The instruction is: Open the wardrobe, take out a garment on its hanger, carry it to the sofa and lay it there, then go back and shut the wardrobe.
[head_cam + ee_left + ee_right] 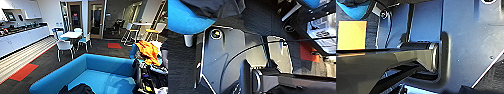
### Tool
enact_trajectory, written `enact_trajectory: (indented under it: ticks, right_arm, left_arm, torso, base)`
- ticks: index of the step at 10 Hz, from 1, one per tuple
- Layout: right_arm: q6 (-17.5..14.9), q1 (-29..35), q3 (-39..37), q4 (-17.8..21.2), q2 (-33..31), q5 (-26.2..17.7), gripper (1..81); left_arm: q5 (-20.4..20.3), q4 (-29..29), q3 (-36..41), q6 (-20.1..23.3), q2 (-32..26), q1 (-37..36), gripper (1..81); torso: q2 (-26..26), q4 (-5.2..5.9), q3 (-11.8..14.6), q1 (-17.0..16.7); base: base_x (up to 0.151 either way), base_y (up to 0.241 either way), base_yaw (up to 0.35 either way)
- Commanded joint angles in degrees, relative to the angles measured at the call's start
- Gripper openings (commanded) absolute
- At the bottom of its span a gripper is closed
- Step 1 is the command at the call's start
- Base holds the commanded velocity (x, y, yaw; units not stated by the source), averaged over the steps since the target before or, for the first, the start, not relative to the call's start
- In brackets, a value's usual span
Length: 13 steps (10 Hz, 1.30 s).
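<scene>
The bright-blue sofa (pixel 100 67) stands right in front of me, its rounded back and arms wrapping around the paler blue seat. A heap of black cloth, the garment (pixel 77 89), lies at the near edge of the seat in the head view. In the left wrist view, dark cloth of the garment (pixel 205 7) hangs over a rounded blue part of the sofa (pixel 180 18). The hanger is hidden in the cloth. A bit of blue sofa (pixel 354 12) also appears in the right wrist view.
A person with an orange cloth (pixel 150 51) and dark rig gear (pixel 146 77) stands at the sofa's right end. Beyond the sofa are a white table (pixel 71 34) with white chairs (pixel 64 47), a kitchen counter (pixel 22 37) on the left and high stools (pixel 130 31) at back right.
</scene>
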Motion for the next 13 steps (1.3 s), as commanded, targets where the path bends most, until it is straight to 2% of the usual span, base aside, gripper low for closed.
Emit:
enact_trajectory:
  ticks: [1, 5, 13]
  right_arm:
    - [-0.1, 1.2, 0.0, -0.2, 0.5, -3.0, 81.1]
    - [-0.2, 1.0, -1.9, -0.3, 1.2, -3.0, 81.1]
    - [-0.2, 1.1, -2.1, -0.4, 1.3, -3.0, 81.1]
  left_arm:
    - [-1.9, 0.9, -2.5, 0.0, 1.8, -0.1, 81.1]
    - [-1.9, 1.0, -3.5, 0.1, 3.3, 0.1, 81.1]
    - [-1.9, 1.8, -3.6, 0.1, 4.3, 0.1, 81.1]
  torso:
    - [0.0, 0.0, 0.0, 0.1]
    - [0.0, 0.0, 0.0, 0.1]
    - [0.0, -0.02, 0.0, 0.1]
  base:
    - [0.0, 0.0, 0.0]
    - [-0.016, 0.0, 0.0]
    - [-0.096, 0.0, 0.0]
